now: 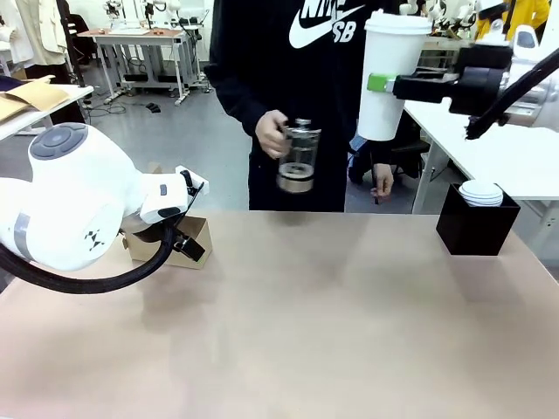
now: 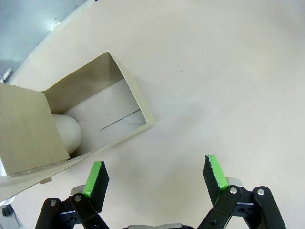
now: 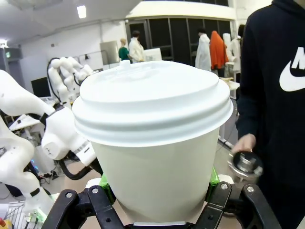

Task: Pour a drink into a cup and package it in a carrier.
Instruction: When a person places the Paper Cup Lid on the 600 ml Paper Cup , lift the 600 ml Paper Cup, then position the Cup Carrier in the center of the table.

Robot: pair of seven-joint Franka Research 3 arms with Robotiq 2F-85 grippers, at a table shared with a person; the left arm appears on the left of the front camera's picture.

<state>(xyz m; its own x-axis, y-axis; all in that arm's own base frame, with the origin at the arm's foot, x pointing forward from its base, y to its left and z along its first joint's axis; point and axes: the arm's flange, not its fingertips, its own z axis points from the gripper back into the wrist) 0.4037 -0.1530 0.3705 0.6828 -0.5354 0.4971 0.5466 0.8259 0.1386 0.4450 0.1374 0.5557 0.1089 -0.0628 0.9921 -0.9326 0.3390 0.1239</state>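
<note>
The right arm comes in level from the side, high above the desk (image 1: 306, 332). Its tool (image 1: 384, 84) is clamped sideways around the middle of the white lidded cup (image 1: 393, 61). The cup hangs upright in the air, well above the black box (image 1: 476, 229) of lids (image 1: 481, 193). The left arm is bent down low at the desk's left side. Its tool (image 2: 155, 174) is spread wide with nothing in it, hovering just beside the brown cardboard carrier (image 2: 138, 102), which sits on the desk. Across the desk a person's hand (image 1: 272, 133) holds a glass press pot (image 1: 299, 159) by its handle, upright and clear of the desktop.
</note>
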